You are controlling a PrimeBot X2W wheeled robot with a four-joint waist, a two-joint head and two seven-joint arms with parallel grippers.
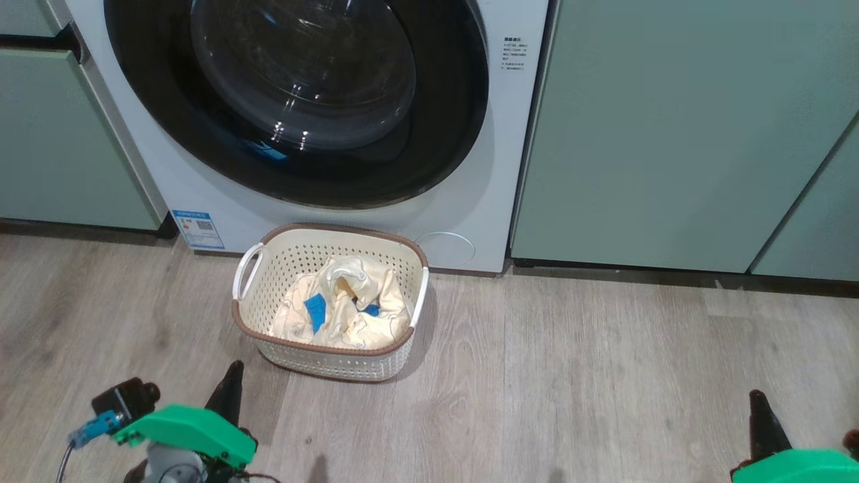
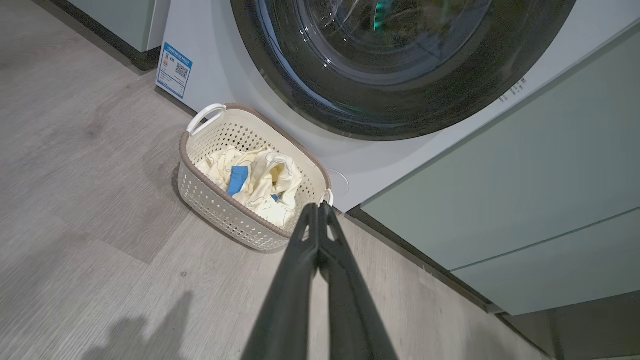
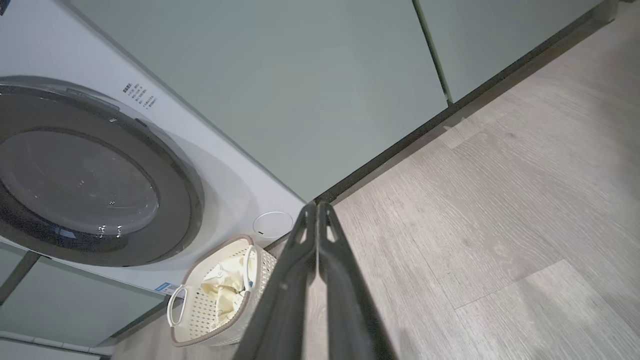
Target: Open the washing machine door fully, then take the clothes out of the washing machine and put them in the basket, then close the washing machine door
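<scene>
Both low: left gripper (image 1: 233,370), right gripper (image 1: 758,398)

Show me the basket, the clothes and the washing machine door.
the basket (image 1: 335,363), head view, perforated front wall.
the clothes (image 1: 366,288), head view, cream fabric near the middle.
the washing machine door (image 1: 449,121), head view, glossy black rim.
</scene>
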